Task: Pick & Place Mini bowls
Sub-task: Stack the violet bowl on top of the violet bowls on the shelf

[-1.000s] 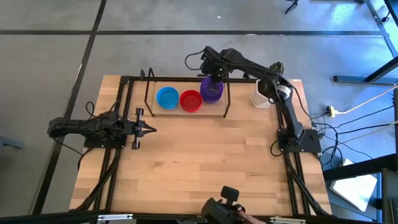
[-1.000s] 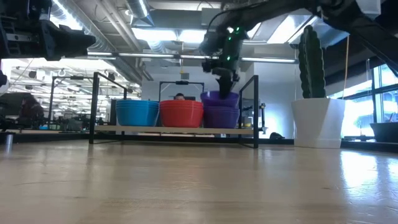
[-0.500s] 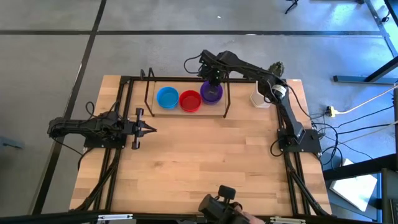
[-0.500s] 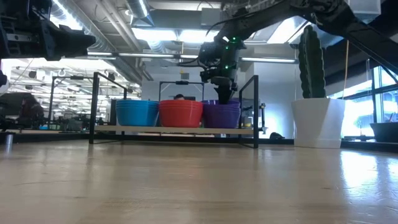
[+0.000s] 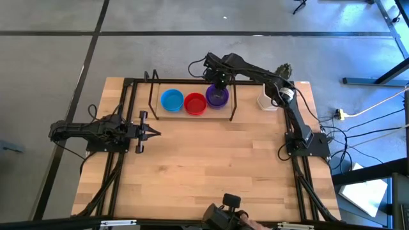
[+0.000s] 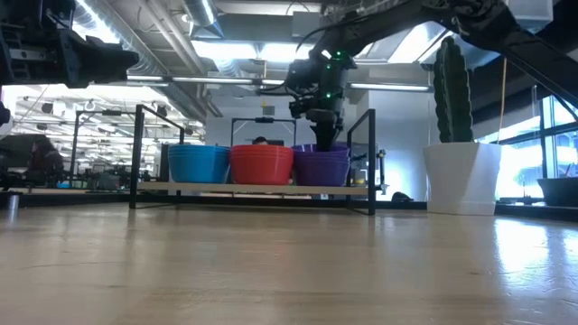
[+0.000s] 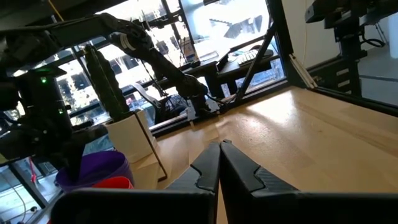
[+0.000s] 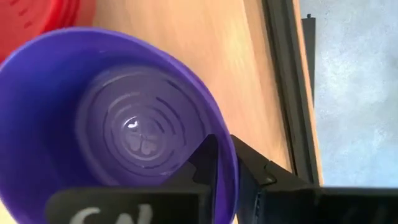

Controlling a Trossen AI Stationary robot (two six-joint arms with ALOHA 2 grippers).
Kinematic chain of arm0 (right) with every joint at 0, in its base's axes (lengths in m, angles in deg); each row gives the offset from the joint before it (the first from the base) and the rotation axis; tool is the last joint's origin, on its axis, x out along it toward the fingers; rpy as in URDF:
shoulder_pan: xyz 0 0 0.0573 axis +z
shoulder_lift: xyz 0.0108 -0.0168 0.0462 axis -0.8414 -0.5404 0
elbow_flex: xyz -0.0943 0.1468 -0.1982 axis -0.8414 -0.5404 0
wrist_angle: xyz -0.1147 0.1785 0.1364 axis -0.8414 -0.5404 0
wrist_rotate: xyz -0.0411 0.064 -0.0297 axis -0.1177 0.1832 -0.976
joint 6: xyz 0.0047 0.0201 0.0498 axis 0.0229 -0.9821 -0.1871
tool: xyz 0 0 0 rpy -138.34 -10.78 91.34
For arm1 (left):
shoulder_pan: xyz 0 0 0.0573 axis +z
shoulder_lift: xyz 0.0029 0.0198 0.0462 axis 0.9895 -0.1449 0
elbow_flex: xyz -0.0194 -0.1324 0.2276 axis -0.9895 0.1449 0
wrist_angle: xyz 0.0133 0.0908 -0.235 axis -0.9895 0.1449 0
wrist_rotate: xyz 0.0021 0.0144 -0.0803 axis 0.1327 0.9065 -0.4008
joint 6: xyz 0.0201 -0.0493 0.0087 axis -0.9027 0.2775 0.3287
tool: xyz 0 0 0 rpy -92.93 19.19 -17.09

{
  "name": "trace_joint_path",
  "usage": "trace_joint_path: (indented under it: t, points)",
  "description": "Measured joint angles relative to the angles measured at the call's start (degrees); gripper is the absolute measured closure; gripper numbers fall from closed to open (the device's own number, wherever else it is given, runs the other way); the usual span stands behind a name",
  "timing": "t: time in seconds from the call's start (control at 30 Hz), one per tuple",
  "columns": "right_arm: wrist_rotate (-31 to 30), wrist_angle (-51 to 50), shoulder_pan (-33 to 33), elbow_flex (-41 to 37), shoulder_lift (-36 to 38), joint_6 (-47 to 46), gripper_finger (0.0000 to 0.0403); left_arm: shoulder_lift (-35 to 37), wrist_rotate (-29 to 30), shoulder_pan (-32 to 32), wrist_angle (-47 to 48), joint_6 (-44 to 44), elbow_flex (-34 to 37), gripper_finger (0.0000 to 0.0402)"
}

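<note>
Three stacks of bowls are seen side by side on a low black rack (image 5: pixel 152 96) at the far edge of the table (image 5: pixel 204 172): the blue stack (image 5: pixel 172 100) on the left, the red stack (image 5: pixel 195 103) in the middle, and the purple stack (image 5: pixel 217 96) on the right, each just beside the next. The right gripper (image 5: pixel 219 78) is placed over the far rim of the purple stack, with its arm reaching in from the table's right side. In the right wrist view, one finger (image 8: pixel 205 160) is found inside the top purple bowl and the other outside it, so that the rim is straddled; the fingers look slightly parted, though whether the rim is pinched or let go cannot be told from these views. In the low view, the gripper is seen directly above the purple stack, whose top is level with the other two. A white pot with a cactus (image 6: pixel 461 177) is set near the rack's right end. The left gripper (image 5: pixel 151 133) is held well above the table's left side, well apart from the rack, with its fingers pressed together and nothing between them.
</note>
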Motion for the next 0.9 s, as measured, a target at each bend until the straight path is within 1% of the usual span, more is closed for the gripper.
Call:
trace_joint_path:
  t: [0.13, 0.23, 0.33, 0.53, 0.63, 0.73, 0.8, 0.87, 0.9]
  points:
    - [0.1, -0.7, 0.3, 1.4, 0.1, -0.8, 0.0369, 0.0, 0.0, 0.0, 0.0, 0.3, 0.0, 0.0394]
    - [0.1, -2.0, 0.5, 3.2, 0.2, -1.3, 0.0351, 0.0, 0.0, 0.0, 0.0, 0.3, 0.0, 0.0395]
    - [-0.2, -3.1, 0.5, 4.7, 0.2, -1.6, 0.0307, 0.0, 0.0, 0.0, 0.0, 0.3, 0.0, 0.0397]
    - [-5.7, -3.7, 0.7, 7.4, 0.2, -1.6, 0.0203, 0.0, 0.0, 0.0, 0.0, 0.2, 0.0, 0.0395]
    - [-5.9, -3.8, 0.8, 9.4, 0.2, -1.8, 0.0172, 0.0, 0.0, 0.0, 0.0, 0.2, 0.0, 0.0394]
    - [-5.6, -4.9, 1.1, 11.9, 0.2, -2.2, 0.0164, 0.0, 0.0, 0.0, 0.0, 0.2, 0.0, 0.0396]
    - [-7.2, -5.3, 1.7, 13.1, 0.2, -2.7, 0.0168, 0.0, 0.0, 0.0, 0.0, 0.2, 0.0, 0.0398]
    - [-11.9, -5.5, 2.7, 13.7, 0.2, -4.0, 0.0180, 0.0, 0.0, 0.0, 0.0, 0.2, 0.0, 0.0399]
    - [-15.4, -5.5, 3.3, 13.7, 0.3, -4.9, 0.0193, 0.0, 0.0, 0.0, 0.0, 0.2, 0.0, 0.0399]
